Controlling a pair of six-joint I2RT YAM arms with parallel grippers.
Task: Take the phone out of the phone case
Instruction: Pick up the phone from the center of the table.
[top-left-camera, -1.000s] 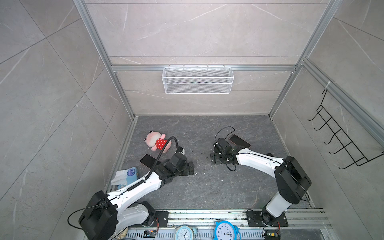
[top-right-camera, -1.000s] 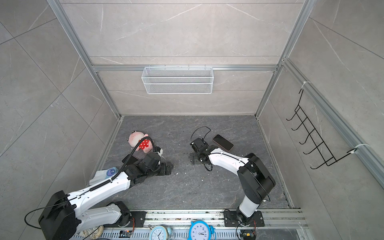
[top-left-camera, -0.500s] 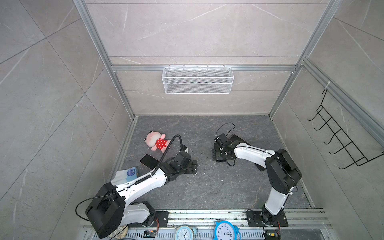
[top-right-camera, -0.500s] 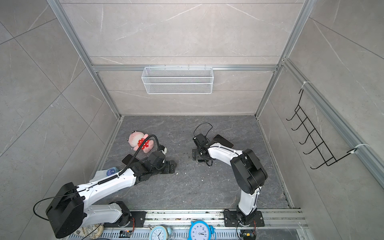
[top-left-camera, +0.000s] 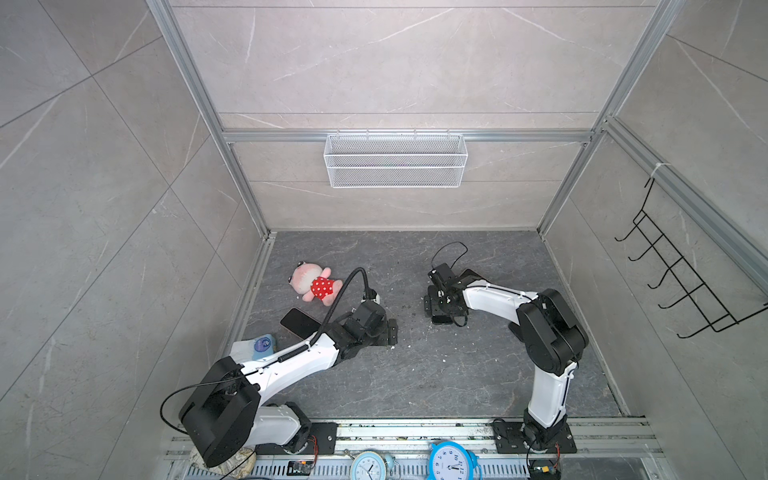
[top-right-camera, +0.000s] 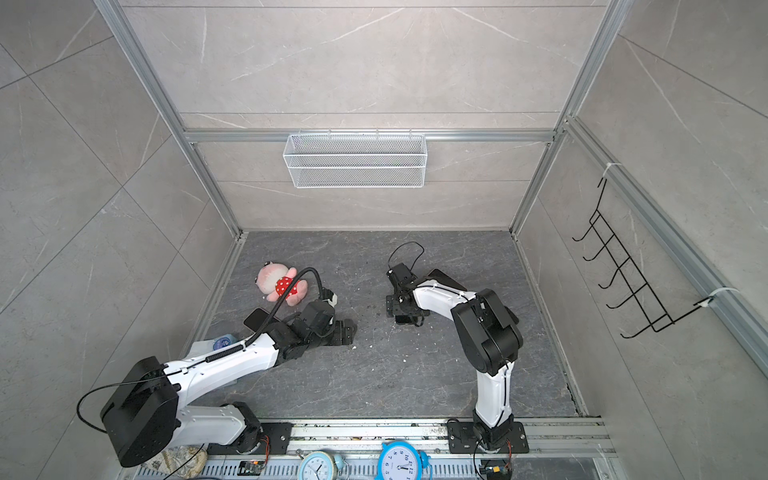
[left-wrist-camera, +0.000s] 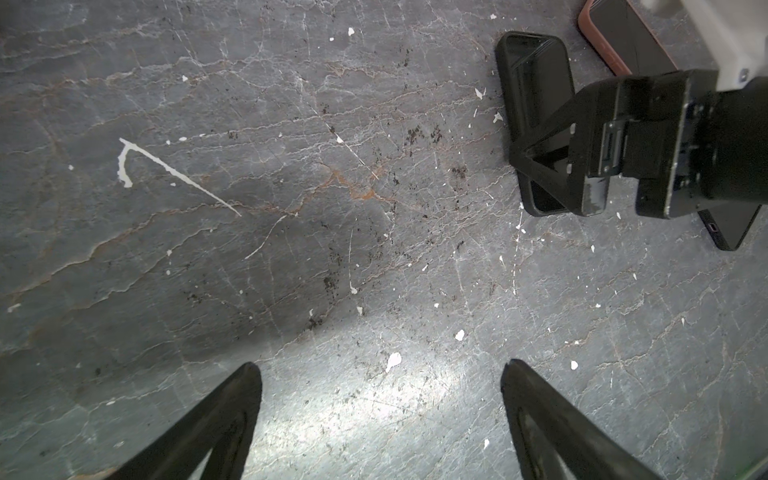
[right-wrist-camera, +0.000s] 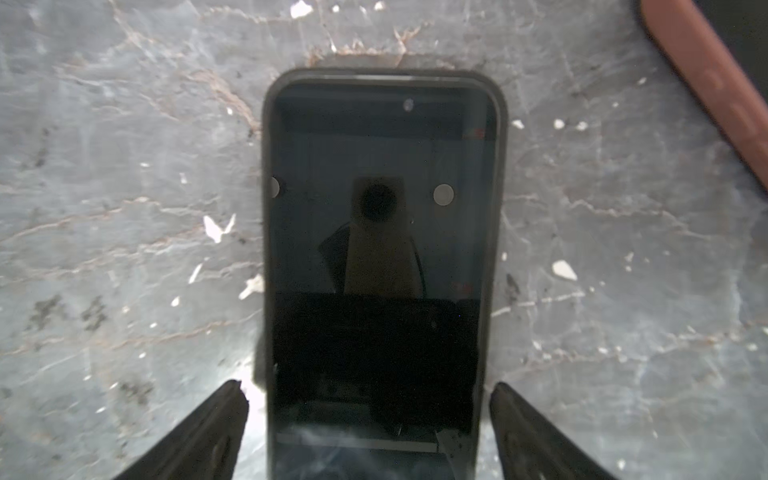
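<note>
A black phone (right-wrist-camera: 380, 166) in a dark phone case (right-wrist-camera: 268, 208) lies flat on the grey floor, screen up. My right gripper (right-wrist-camera: 368, 388) is open and straddles its near end, with a thin gap at each finger. In both top views the right gripper (top-left-camera: 436, 305) (top-right-camera: 399, 309) points down over the phone and hides most of it. The left wrist view shows the same cased phone (left-wrist-camera: 534, 104) under the right gripper. My left gripper (left-wrist-camera: 381, 368) is open above bare floor, left of the phone (top-left-camera: 390, 332), with nothing between its fingers.
A second phone in a reddish-brown case (right-wrist-camera: 706, 83) lies beside the right arm. Another dark phone (top-left-camera: 299, 323) lies by the left arm, near a pink plush doll (top-left-camera: 316, 284) and a wipes pack (top-left-camera: 259, 345). A wire basket (top-left-camera: 395, 160) hangs on the back wall.
The right arm's elbow has folded in toward the middle while its gripper stayed over the phone, jaws slightly narrower. The left gripper has crept a little to the right.
</note>
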